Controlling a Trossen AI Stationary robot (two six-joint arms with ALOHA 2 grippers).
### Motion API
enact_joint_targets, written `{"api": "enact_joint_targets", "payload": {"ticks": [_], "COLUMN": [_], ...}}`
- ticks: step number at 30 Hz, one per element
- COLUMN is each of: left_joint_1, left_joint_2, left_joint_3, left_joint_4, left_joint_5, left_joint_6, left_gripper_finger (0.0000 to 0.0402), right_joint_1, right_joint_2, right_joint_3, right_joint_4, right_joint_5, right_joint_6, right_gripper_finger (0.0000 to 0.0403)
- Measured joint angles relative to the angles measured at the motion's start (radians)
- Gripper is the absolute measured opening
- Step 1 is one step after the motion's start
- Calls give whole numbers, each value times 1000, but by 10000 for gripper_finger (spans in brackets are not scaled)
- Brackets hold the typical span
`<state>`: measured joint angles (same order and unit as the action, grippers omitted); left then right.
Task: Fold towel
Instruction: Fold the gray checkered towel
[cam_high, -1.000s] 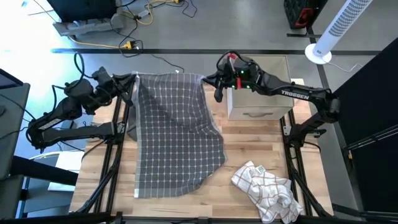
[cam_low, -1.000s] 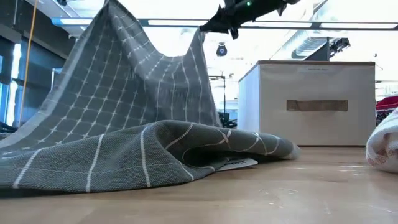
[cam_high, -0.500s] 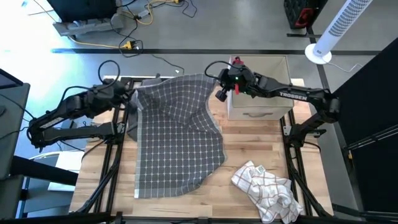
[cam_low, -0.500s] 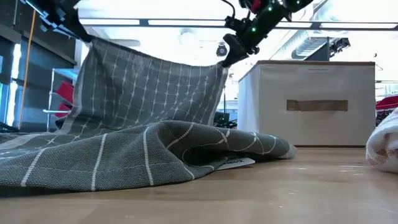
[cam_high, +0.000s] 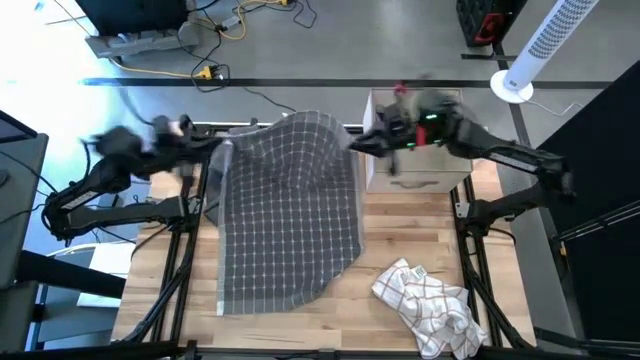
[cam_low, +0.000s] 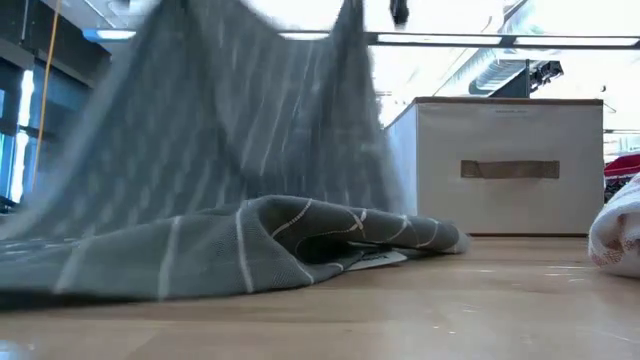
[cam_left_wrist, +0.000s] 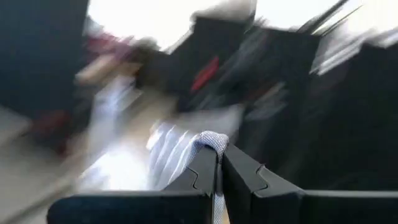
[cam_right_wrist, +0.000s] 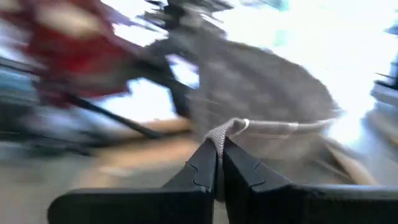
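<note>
Both grippers pinching grey towel (cam_high: 290, 220), far edge lifted.
Left gripper (cam_left_wrist: 219, 163) and right gripper (cam_right_wrist: 219, 155) each clamp a corner; near half lies on the table (cam_high: 400, 235).

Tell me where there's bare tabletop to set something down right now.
Bare wood shows between the grey checked towel and the white storage box, running toward the crumpled white checked cloth. A smaller strip lies along the near edge, between the towel's hem and that cloth. The far side is crowded: left pincer and right pincer hold the towel's corners up.
</note>
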<state>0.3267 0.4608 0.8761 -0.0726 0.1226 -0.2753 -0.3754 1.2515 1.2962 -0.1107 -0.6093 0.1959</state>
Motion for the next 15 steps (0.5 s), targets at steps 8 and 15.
{"api": "enact_joint_targets", "payload": {"ticks": [8, 15], "left_joint_1": [0, 0], "left_joint_2": [-66, 57], "left_joint_3": [50, 199], "left_joint_4": [371, 295], "left_joint_5": [135, 190], "left_joint_6": [-40, -29], "left_gripper_finger": [3, 1], "right_joint_1": [168, 366], "right_joint_2": [-167, -101], "right_joint_3": [39, 216], "right_joint_4": [361, 328], "right_joint_5": [50, 157], "right_joint_6": [101, -68], "right_gripper_finger": [0, 0]}}
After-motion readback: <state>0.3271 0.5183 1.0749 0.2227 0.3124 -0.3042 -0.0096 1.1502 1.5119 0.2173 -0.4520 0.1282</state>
